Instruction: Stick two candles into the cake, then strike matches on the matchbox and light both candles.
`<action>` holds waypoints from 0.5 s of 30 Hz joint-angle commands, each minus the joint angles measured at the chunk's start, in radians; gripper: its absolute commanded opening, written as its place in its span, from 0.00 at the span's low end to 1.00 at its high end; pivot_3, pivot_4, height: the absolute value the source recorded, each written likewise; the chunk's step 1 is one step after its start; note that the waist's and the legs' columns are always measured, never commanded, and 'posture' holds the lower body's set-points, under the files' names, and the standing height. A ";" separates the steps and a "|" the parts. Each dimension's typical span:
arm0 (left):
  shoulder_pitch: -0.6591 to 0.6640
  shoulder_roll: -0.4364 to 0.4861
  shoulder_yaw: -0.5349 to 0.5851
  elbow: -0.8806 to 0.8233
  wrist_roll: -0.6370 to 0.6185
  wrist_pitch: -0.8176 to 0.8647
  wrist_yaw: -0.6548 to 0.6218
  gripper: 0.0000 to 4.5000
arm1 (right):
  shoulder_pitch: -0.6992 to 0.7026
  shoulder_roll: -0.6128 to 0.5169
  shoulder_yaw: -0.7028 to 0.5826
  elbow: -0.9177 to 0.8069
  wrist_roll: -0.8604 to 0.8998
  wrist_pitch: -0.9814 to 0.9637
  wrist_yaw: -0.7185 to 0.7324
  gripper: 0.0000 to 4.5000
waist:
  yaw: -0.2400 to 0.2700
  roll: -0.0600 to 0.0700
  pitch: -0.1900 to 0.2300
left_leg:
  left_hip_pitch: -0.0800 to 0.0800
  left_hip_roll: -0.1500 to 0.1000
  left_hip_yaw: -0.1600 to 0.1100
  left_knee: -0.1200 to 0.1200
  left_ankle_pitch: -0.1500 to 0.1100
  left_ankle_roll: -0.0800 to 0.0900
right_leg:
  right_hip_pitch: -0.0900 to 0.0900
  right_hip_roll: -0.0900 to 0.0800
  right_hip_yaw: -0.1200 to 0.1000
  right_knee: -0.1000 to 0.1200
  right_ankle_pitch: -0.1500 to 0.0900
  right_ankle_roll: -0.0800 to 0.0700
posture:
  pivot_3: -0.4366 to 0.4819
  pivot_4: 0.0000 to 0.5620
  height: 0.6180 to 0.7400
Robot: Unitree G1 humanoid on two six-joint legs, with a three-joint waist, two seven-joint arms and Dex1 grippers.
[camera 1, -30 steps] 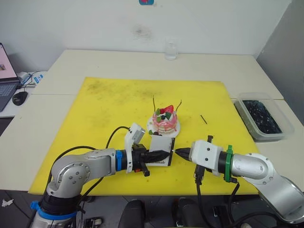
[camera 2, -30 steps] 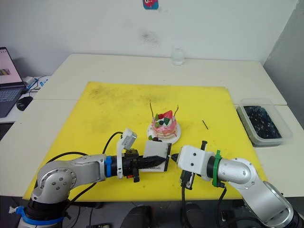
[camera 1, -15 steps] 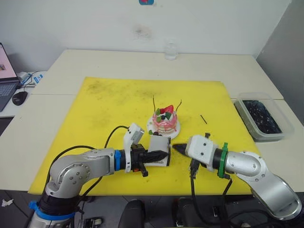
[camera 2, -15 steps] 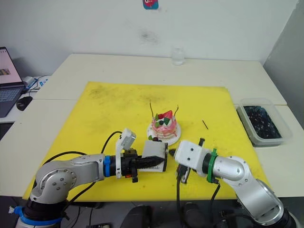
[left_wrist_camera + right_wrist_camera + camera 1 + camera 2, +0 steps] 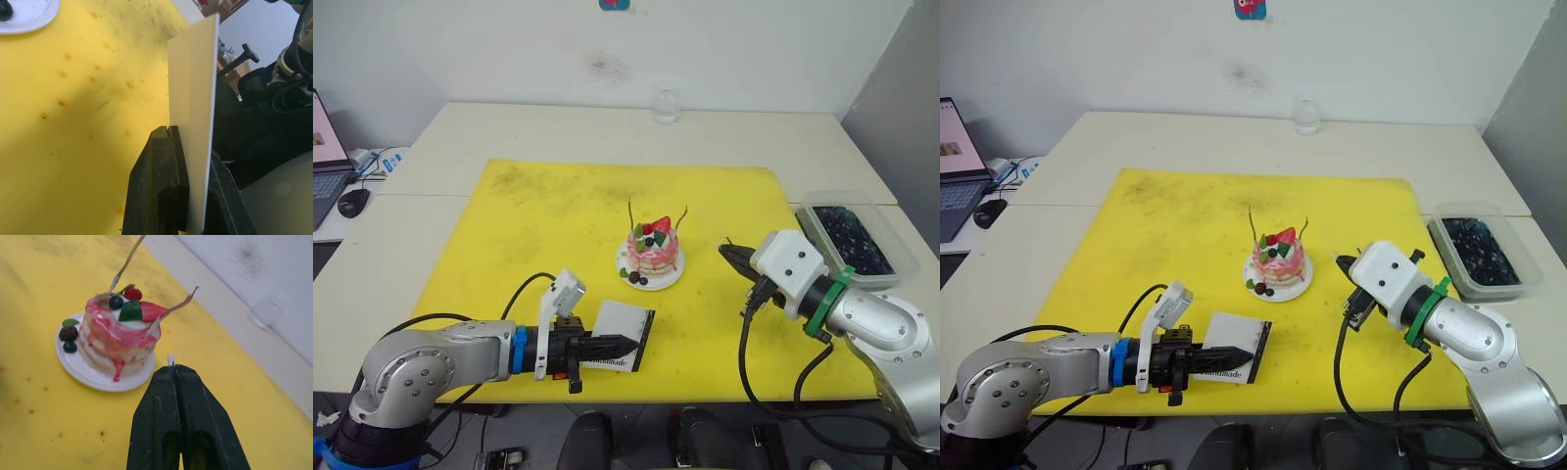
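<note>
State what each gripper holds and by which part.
Left gripper: flat white matchbox, pinched across its near edge. Right gripper: shut on a thin match, only its pale tip protruding.

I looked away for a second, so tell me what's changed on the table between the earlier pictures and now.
The right hand left the matchbox and swung up to the cake's right side, shut on a match whose pale tip shows beyond its fingers. The left hand drew back toward the robot, still clamping the matchbox. Both candles remain planted in the cake, which has not moved.
</note>
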State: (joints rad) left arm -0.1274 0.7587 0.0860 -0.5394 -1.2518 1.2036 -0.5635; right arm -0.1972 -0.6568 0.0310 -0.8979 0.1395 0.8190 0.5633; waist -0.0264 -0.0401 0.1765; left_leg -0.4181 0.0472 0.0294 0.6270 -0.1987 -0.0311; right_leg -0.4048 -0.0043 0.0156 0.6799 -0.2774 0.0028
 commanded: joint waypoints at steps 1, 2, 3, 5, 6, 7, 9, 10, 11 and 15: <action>0.002 -0.011 0.009 -0.007 -0.008 -0.024 0.004 0.00 | -0.020 -0.007 0.000 -0.032 0.017 0.000 -0.002 0.01 | 0.000 0.000 0.000 | 0.000 0.000 0.000 0.000 0.000 0.000 | 0.000 0.000 0.000 0.000 0.000 0.000 | 0.48 0.27 1.00; 0.003 -0.013 0.008 -0.004 -0.008 -0.027 0.005 0.00 | -0.024 -0.009 0.003 -0.030 0.017 -0.001 -0.001 0.01 | 0.000 0.000 0.000 | 0.000 0.000 0.000 0.000 0.000 0.000 | 0.000 0.000 0.000 0.000 0.000 0.000 | 0.48 0.27 1.00; 0.003 -0.015 0.008 -0.002 -0.008 -0.029 0.005 0.00 | -0.027 -0.010 0.005 -0.028 0.018 -0.002 -0.001 0.01 | 0.000 0.000 0.000 | 0.000 0.000 0.000 0.000 0.000 0.000 | 0.000 0.000 0.000 0.000 0.000 0.000 | 0.48 0.27 1.00; 0.005 -0.023 0.010 0.002 -0.014 -0.031 0.010 0.00 | -0.027 -0.010 0.005 -0.029 0.020 -0.004 0.000 0.01 | 0.000 0.000 0.000 | 0.000 0.000 0.000 0.000 0.000 0.000 | 0.000 0.000 0.000 0.000 0.000 0.000 | 0.48 0.27 1.00; 0.005 -0.026 0.011 0.004 -0.017 -0.031 0.012 0.00 | -0.027 -0.010 0.005 -0.030 0.021 -0.004 -0.001 0.01 | 0.000 0.000 0.000 | 0.000 0.000 0.000 0.000 0.000 0.000 | 0.000 0.000 0.000 0.000 0.000 0.000 | 0.48 0.27 1.00; 0.004 -0.030 0.010 0.006 -0.018 -0.031 0.012 0.00 | -0.026 -0.010 0.005 -0.030 0.022 -0.007 0.000 0.01 | 0.000 0.000 0.000 | 0.000 0.000 0.000 0.000 0.000 0.000 | 0.000 0.000 0.000 0.000 0.000 0.000 | 0.48 0.27 1.00; 0.002 -0.033 0.007 0.009 -0.017 -0.032 0.012 0.00 | -0.024 -0.009 0.008 -0.029 0.021 -0.011 -0.001 0.01 | 0.000 0.000 0.000 | 0.000 0.000 0.000 0.000 0.000 0.000 | 0.000 0.000 0.000 0.000 0.000 0.000 | 0.48 0.27 1.00; 0.000 -0.038 0.006 0.012 -0.020 -0.031 0.015 0.00 | -0.022 -0.009 0.008 -0.029 0.021 -0.016 0.000 0.01 | 0.000 0.000 0.000 | 0.000 0.000 0.000 0.000 0.000 0.000 | 0.000 0.000 0.000 0.000 0.000 0.000 | 0.48 0.27 1.00; -0.003 -0.043 0.006 0.015 -0.023 -0.030 0.018 0.00 | -0.017 -0.008 0.007 -0.028 0.022 -0.022 0.001 0.01 | 0.000 0.000 0.000 | 0.000 0.000 0.000 0.000 0.000 0.000 | 0.000 0.000 0.000 0.000 0.000 0.000 | 0.48 0.27 1.00; -0.026 -0.062 0.002 0.036 -0.038 -0.023 0.025 0.00 | 0.011 0.008 -0.005 -0.032 0.054 -0.099 0.031 0.01 | 0.000 0.000 0.000 | 0.000 0.000 0.000 0.000 0.000 0.000 | 0.000 0.000 0.000 0.000 0.000 0.000 | 0.48 0.27 1.00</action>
State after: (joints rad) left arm -0.1369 0.7042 0.0823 -0.4965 -1.2572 1.1909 -0.5363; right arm -0.1936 -0.6548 0.0440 -0.8978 0.1688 0.7681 0.5766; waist -0.0259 -0.0401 0.1765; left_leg -0.4181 0.0474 0.0290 0.6267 -0.1987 -0.0311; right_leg -0.4050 -0.0040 0.0151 0.6801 -0.2775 0.0026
